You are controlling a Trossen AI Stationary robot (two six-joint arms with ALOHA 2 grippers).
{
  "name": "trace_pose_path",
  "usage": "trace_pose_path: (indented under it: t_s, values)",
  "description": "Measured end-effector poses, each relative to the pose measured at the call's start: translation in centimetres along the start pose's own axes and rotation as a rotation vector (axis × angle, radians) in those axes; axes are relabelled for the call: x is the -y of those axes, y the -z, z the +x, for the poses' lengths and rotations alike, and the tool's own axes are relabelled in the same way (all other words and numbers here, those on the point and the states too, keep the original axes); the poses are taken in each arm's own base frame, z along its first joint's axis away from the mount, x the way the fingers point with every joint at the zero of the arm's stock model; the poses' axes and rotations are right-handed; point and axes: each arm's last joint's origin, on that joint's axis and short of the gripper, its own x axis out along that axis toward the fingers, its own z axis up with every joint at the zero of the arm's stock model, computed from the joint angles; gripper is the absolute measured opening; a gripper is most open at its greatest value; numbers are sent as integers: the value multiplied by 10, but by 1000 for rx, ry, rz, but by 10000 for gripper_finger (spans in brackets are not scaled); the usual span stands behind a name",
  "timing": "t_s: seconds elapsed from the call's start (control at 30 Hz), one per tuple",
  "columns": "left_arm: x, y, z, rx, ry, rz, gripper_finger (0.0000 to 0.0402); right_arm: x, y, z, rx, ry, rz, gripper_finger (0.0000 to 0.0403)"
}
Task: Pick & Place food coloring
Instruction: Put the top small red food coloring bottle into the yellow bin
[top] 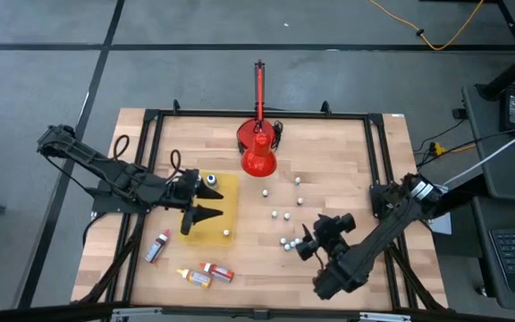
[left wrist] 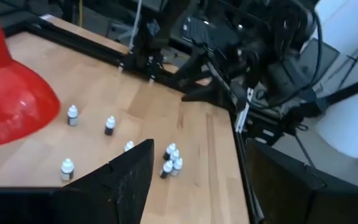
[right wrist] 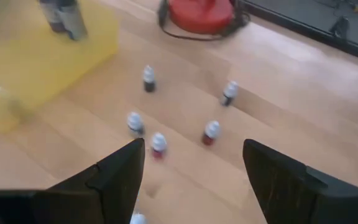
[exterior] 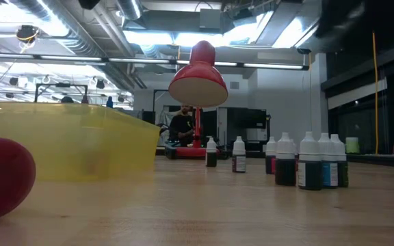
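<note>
Small white-capped food coloring bottles (top: 275,215) are standing scattered across the middle of the pale wooden worktop (top: 347,170), and we are seeing three more lying flat near its front-left edge. Our left pincer (top: 206,201) is hovering over the shallow yellow plastic tray (top: 226,219) with its fingers spread and grasping nothing. Our right pincer (top: 313,240) is hanging just beside the nearest cluster of bottles, likewise released, while the red cone-shaped lamp (top: 258,154) is sitting at the back.

Two matte-black jointed arms, black cables looped alongside, each wedge-fingered end effector (top: 195,202) equally dark.
</note>
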Motion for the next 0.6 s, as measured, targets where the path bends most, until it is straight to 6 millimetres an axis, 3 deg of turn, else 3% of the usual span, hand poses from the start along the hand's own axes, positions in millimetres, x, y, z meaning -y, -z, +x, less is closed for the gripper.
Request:
trace_pose_path:
  t_s: [0.33,0.6]
  values:
    - [0,0,0,4,-5,-52,239,60,47,23,-6,-96,-6,273]
    - [-1,0,0,23,-45,-51,239,98,66,52,-46,-276,-74,273]
